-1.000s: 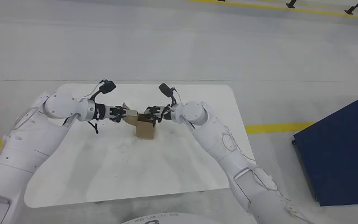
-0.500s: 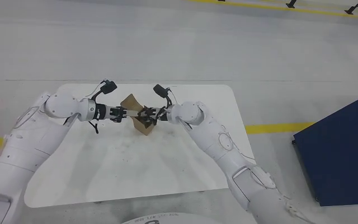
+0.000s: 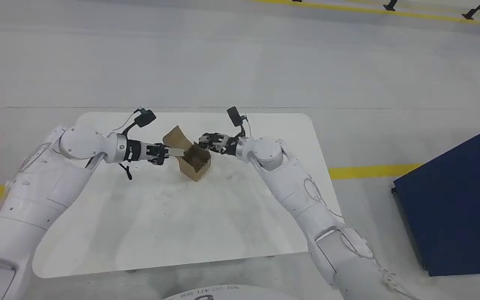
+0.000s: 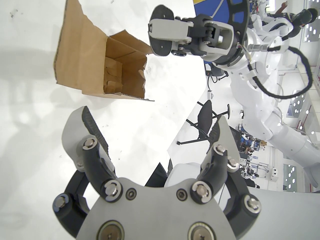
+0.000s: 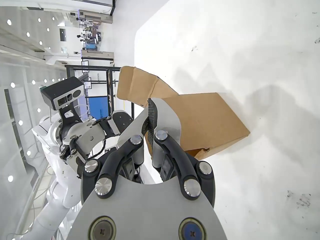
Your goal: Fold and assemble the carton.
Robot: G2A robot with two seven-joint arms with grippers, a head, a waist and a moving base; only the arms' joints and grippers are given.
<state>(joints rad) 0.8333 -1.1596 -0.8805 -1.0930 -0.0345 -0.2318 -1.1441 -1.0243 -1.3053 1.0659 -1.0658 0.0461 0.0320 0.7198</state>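
Note:
A small brown carton (image 3: 196, 161) stands upright on the white table (image 3: 225, 225), one long flap (image 3: 175, 137) sticking up. In the left wrist view its open mouth (image 4: 120, 71) faces the camera, folded flaps showing inside. My left gripper (image 3: 166, 152) (image 4: 152, 123) is open just short of the carton, nothing between its fingers. My right gripper (image 3: 206, 142) (image 5: 150, 108) is shut, its tips against the carton's (image 5: 207, 123) upper edge on the opposite side. In the left wrist view the right gripper (image 4: 162, 36) touches a flap corner.
The table's near half (image 3: 172, 225) is bare white surface with scuff marks. A dark blue cabinet (image 3: 442, 202) stands on the floor past the table's right edge. Both arms meet at the carton near the table's far middle.
The carton's long flap has swung up and open. My right gripper drew back from over the carton toward the right. The left gripper barely moved.

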